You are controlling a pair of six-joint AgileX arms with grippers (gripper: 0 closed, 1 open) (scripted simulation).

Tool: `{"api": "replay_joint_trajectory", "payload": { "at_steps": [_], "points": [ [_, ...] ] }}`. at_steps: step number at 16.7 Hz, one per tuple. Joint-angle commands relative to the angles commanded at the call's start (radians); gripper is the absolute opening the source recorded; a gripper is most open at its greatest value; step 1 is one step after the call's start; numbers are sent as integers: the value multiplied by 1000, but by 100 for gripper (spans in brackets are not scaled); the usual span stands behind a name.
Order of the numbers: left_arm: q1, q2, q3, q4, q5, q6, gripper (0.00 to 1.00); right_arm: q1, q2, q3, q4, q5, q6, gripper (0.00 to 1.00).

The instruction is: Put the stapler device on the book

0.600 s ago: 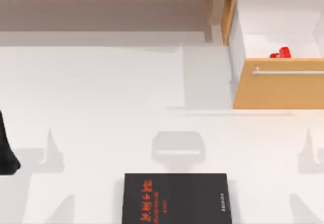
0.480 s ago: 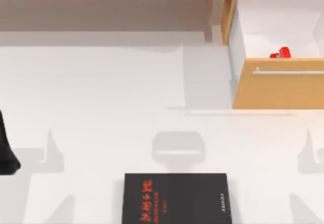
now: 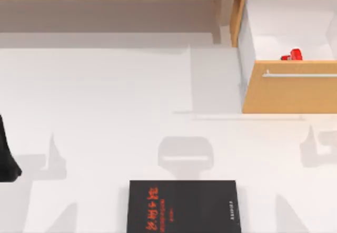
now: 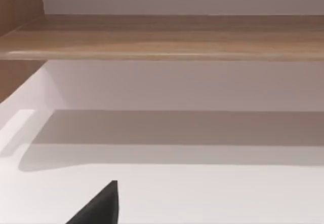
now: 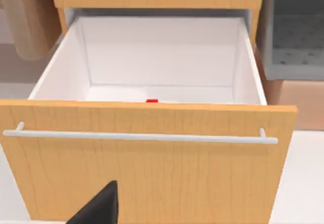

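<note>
At the left edge of the table (image 3: 105, 96), in the top view, a dark part of the left arm (image 3: 6, 156), parked; fingers of its gripper not visible enough, so open or closed impossible to tell. Near the front edge, about the middle, the book (image 3: 183, 206) lying flat, black cover with red characters. At far right, inside the pulled-out wooden drawer (image 3: 289, 93), the stapler device (image 3: 293, 55) just behind the front panel; for the right gripper, faced toward this drawer, fingers also cannot be judged.
</note>
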Motion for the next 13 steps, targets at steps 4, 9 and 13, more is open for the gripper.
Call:
{"api": "replay_joint_trajectory", "payload": {
  "at_steps": [4, 9, 13],
  "points": [
    [0, 0, 0, 0, 0, 0, 100, 34, 376, 325, -206, -18, 6, 100],
    [0, 0, 0, 0, 0, 0, 100, 63, 907, 789, -468, -34, 6, 100],
    [0, 0, 0, 0, 0, 0, 100, 79, 1306, 1156, -658, -32, 2, 100]
  ]
}}
